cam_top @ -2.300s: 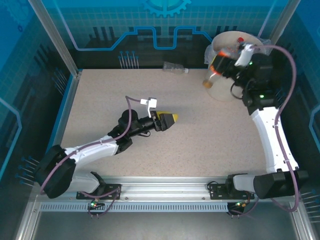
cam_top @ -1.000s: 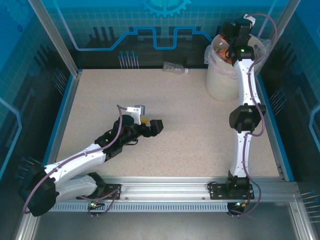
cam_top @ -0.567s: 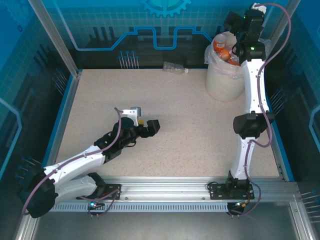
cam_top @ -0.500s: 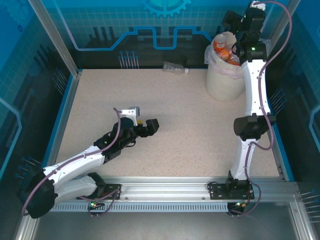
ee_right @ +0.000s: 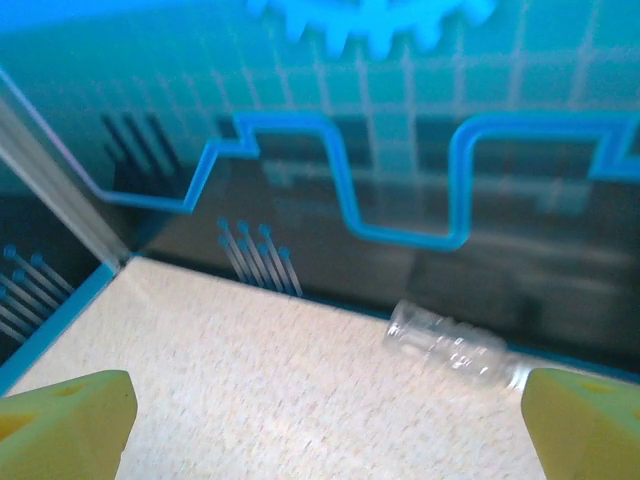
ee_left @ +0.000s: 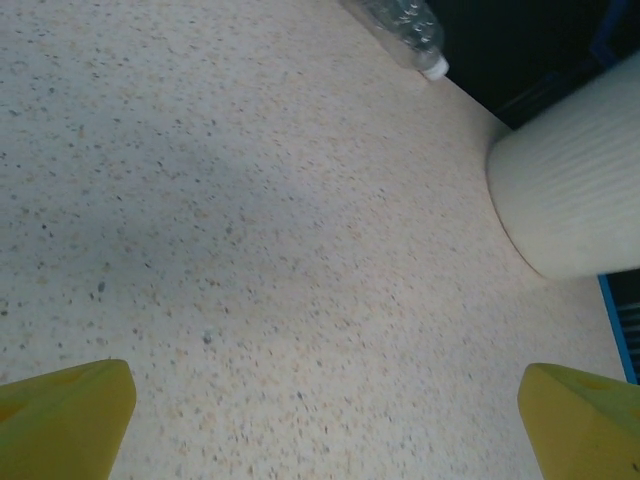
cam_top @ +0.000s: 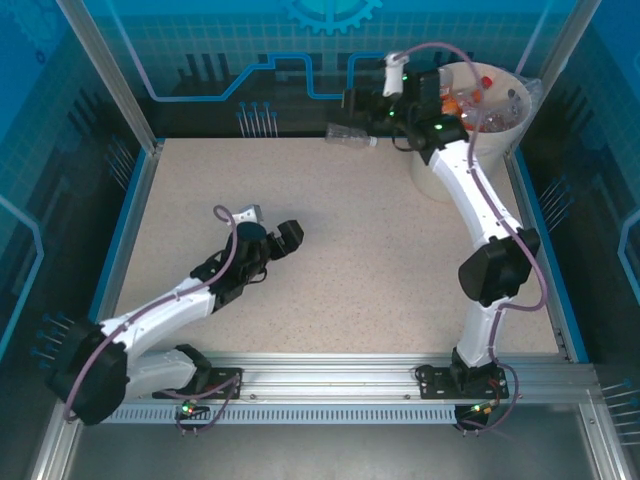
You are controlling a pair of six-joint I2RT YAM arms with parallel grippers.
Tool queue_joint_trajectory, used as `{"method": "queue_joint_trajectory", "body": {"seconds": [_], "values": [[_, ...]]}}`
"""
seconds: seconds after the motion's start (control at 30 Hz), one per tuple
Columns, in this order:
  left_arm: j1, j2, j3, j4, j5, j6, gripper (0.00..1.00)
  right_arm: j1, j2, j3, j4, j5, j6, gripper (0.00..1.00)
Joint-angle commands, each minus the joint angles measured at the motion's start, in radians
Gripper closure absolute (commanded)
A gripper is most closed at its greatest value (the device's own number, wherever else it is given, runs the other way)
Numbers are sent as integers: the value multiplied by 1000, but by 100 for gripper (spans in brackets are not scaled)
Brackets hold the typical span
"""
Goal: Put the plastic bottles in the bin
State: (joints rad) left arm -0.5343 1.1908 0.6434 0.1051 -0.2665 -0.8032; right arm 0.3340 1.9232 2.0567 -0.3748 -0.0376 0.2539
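- Left gripper (cam_top: 287,237) sits low over the speckled table (cam_top: 380,260), fingers spread wide, empty.
- A clear bottle (cam_top: 351,136) lies on its side at the table's far edge.
- Right gripper (cam_top: 358,101) hangs near that bottle, wide open, empty.
- The bin (cam_top: 440,175), far right, holds several bottles (cam_top: 470,100).

Arms: 2
Grippers: 2, left gripper (cam_top: 291,236) and right gripper (cam_top: 352,101)
Bin (cam_top: 497,143): 1, to the right of the right gripper
Loose bottle (cam_top: 350,136): 1, on the table (cam_top: 380,260), just ahead of the right gripper
Bottles in bin (cam_top: 478,100): several, heaped; exact count cannot be told
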Motion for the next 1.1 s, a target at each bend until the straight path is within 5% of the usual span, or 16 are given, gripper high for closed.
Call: {"method": "queue_joint_trajectory", "body": {"seconds": [0.0,0.23,0.6,1.07], "values": [[54,108,117,11,83,-28,1,25,36,-60,87,-7,54,0],[160,549,580,-42,170,126,1,32,-36,-374,280,88,257,0],[224,1160,1262,138,377,104,1,56,-421,-858,288,-38,286,0],[253,1635,1881,232,423,81,2,50,-596,-1047,288,9,237,0]]}}
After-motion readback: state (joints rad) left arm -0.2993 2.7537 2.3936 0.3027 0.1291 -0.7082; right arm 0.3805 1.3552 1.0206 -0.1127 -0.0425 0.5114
